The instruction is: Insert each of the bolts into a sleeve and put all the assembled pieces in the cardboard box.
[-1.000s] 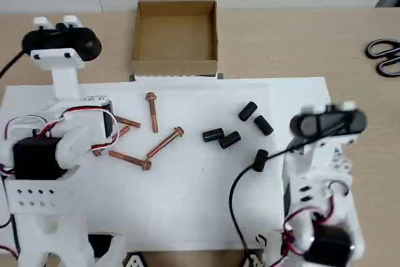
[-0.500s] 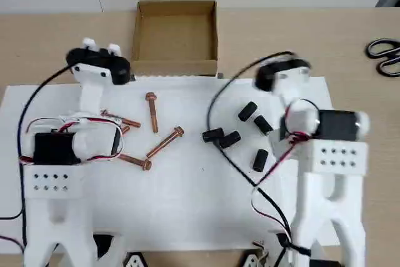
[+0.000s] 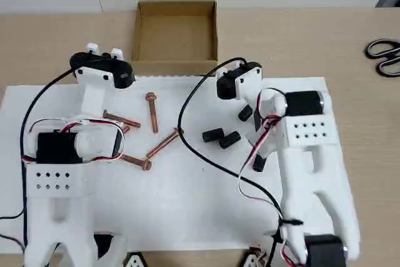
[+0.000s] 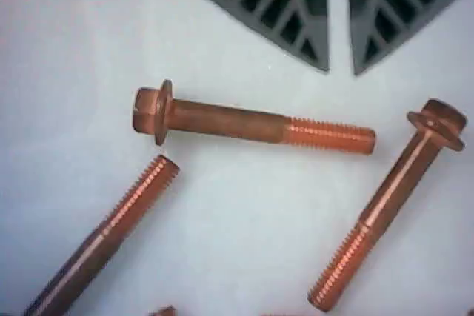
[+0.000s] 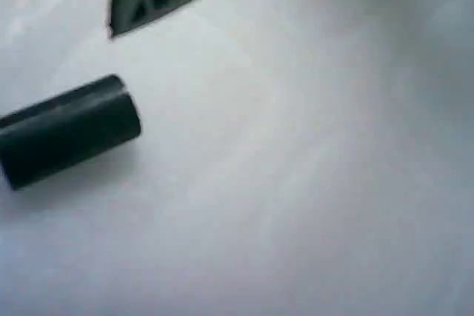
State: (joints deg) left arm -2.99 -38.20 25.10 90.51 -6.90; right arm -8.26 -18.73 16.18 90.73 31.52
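Several copper bolts [image 3: 152, 112] lie on the left half of the white mat [image 3: 187, 204]; three bolts [image 4: 252, 122] show up close in the left wrist view. My left gripper [image 4: 339, 42] hovers just above them, its jaws almost together with nothing between. Black sleeves [image 3: 212, 134] are scattered right of centre. My right gripper [image 3: 255, 117] hangs over the sleeve cluster, and one sleeve [image 5: 67, 129] lies on the mat close beside it. The cardboard box [image 3: 175, 65] stands open at the far edge of the mat with nothing inside.
Black scissors [image 3: 384, 54] lie on the wooden table at the far right. Black cables [image 3: 200, 148] loop across the mat between the arms. Both arm bases stand at the near edge.
Both arms shifted over the mat, the left to above the bolts, the right to above the sleeves. Bolts and sleeves have not moved.
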